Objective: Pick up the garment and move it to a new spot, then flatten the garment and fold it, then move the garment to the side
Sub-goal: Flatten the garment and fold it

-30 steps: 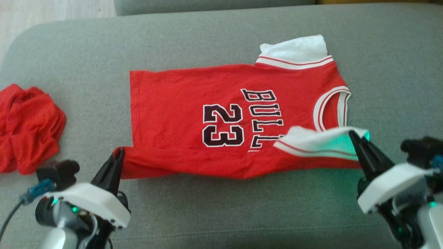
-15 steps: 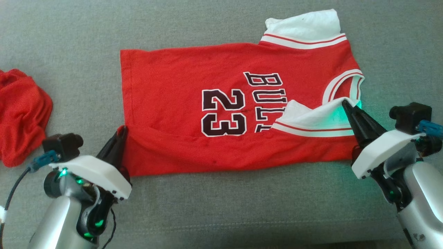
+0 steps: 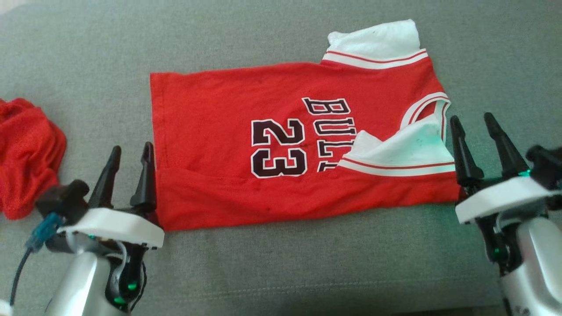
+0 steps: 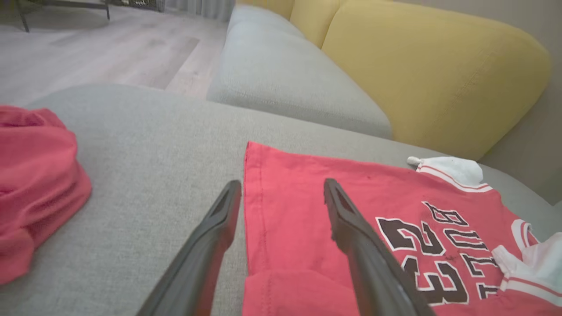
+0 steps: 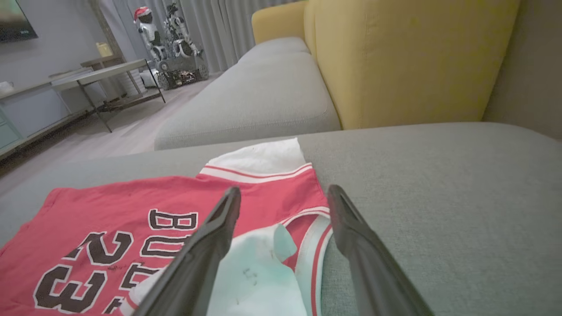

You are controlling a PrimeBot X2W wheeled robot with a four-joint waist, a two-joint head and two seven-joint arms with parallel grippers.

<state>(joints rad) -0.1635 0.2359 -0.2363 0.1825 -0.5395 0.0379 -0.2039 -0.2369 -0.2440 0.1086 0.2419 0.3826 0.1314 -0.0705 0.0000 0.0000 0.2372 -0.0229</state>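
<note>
Fingers spread wide and holding nothing, the left gripper (image 3: 131,151) sits at the near left corner of the red jersey (image 3: 210,131), the right gripper (image 3: 472,120) beside its turned-over white shoulder at the right, the jersey lying on a grey sofa cushion (image 3: 281,272), a crumpled red cloth (image 3: 26,153) well to its left.

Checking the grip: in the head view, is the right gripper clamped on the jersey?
No, the right gripper stands open beside the jersey, no cloth between its fingers.

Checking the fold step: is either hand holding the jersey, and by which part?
Nothing is held: left hand and right hand stand open at the edges of the jersey.
</note>
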